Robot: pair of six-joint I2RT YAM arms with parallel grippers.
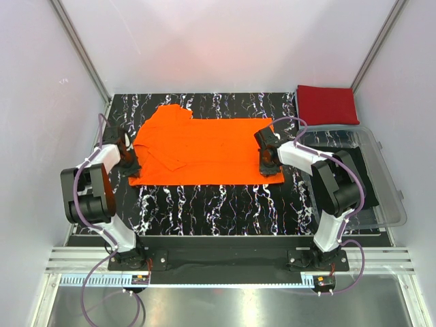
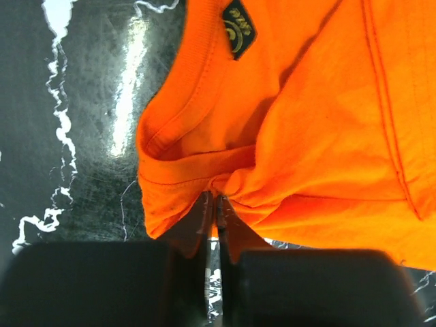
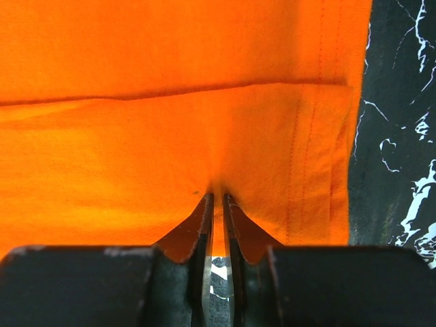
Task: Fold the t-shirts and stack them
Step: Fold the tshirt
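The orange t-shirt (image 1: 204, 150) lies spread across the black marbled table, partly folded along its length. My left gripper (image 1: 127, 162) is shut on its left edge near the collar; the left wrist view shows the collar with its label (image 2: 238, 30) and cloth pinched at the fingertips (image 2: 216, 199). My right gripper (image 1: 269, 165) is shut on the shirt's right hem edge; the right wrist view shows cloth (image 3: 170, 136) bunched between the closed jaws (image 3: 218, 197). The deep red t-shirt (image 1: 328, 103) lies folded at the back right corner.
A clear plastic bin (image 1: 371, 177) with dark contents stands at the right, beside the right arm. White enclosure walls surround the table (image 1: 218, 204). Bare marbled surface shows in front of the shirt.
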